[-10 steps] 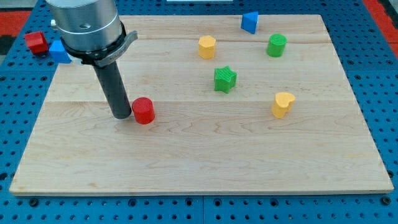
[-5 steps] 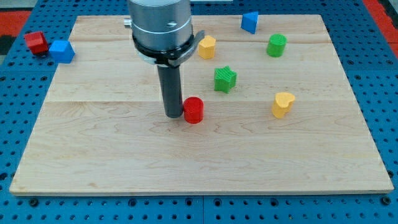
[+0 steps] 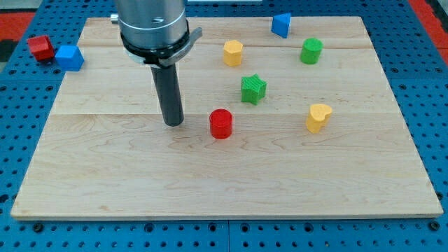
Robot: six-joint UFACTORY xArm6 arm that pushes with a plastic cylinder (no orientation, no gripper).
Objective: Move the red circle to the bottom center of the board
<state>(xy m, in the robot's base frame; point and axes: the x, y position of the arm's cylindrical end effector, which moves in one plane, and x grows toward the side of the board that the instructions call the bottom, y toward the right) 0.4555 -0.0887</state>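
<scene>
While the red circle [image 3: 221,123] sits mid-board below the green star [image 3: 253,89], my tip [image 3: 173,124], bare, stands apart at its left.

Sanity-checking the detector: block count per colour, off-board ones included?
Red: 2, red circle, red block
Blue: 2
Yellow: 2
Green: 2, star, cylinder
Total: 8

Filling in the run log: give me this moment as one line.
tip: left of red circle, apart | red circle: mid-board, below green star | goal bottom center: not reached
</scene>
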